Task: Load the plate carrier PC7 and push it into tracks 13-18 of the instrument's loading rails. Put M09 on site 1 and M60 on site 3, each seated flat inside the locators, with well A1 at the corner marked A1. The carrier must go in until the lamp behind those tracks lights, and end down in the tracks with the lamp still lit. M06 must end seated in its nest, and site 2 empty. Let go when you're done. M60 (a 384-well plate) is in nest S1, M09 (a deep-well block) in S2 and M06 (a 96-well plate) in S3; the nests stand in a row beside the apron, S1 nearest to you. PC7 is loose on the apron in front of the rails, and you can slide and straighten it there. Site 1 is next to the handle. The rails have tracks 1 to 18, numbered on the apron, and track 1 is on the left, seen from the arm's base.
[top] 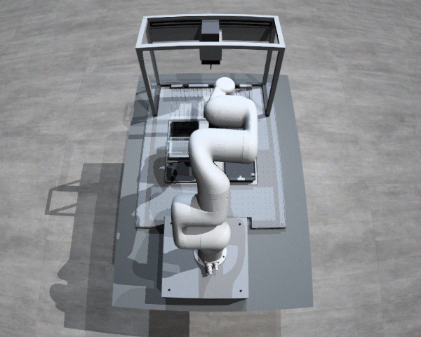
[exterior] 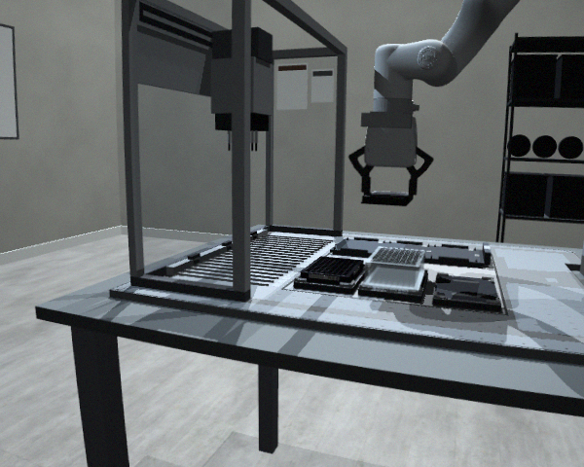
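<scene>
Instrument frame [exterior: 240,151]: stands on the left part of the table [exterior: 302,346], its loading rails [exterior: 262,259] running under it.
Nest row: near edge of the apron; dark M06 [exterior: 331,269] on the left, the pale deep-well block M09 [exterior: 397,269] in the middle, the right nest [exterior: 465,293] without a plate.
Carrier PC7 [exterior: 433,252]: lies on the apron beyond the nests, to the right of the rails.
End effector [exterior: 388,196]: hangs high above the carrier, pointing down, fingers spread wide and clamped on the two ends of a thin dark plate, M60 [exterior: 386,198], held level and well apart from everything below.
</scene>
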Controlling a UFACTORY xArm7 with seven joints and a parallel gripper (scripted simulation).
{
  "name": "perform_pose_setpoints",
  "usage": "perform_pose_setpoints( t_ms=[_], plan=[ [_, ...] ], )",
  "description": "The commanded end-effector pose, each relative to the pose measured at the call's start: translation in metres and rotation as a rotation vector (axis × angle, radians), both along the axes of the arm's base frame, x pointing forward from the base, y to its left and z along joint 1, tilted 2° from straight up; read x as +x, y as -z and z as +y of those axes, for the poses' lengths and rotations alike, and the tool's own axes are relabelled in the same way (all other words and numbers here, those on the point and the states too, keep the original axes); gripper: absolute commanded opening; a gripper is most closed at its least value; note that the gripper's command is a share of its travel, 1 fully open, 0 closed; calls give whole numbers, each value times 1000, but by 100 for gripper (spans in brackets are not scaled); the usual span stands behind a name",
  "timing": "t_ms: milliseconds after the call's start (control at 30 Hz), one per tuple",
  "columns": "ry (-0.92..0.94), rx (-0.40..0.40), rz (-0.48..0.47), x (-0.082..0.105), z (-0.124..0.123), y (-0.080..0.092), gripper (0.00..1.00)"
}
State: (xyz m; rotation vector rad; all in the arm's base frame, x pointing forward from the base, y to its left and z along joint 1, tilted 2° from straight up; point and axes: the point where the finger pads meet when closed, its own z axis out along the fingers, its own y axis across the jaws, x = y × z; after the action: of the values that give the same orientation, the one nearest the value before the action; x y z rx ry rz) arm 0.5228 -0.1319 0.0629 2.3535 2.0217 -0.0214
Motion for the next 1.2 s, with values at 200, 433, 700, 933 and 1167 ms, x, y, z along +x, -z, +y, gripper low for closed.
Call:
perform_pose_setpoints(
  t_ms=[200, 433, 700, 933, 1167],
  plan=[
    [-1, 2, 0, 30, -42, -3, 0],
    [-1, 2, 0, 49, -72, -4, 0],
    [-1, 2, -1, 59, -88, -5, 0],
    [-1, 2, -1, 59, -88, -5, 0],
    [-1, 2, -1, 59, -88, -5, 0]
  ],
)
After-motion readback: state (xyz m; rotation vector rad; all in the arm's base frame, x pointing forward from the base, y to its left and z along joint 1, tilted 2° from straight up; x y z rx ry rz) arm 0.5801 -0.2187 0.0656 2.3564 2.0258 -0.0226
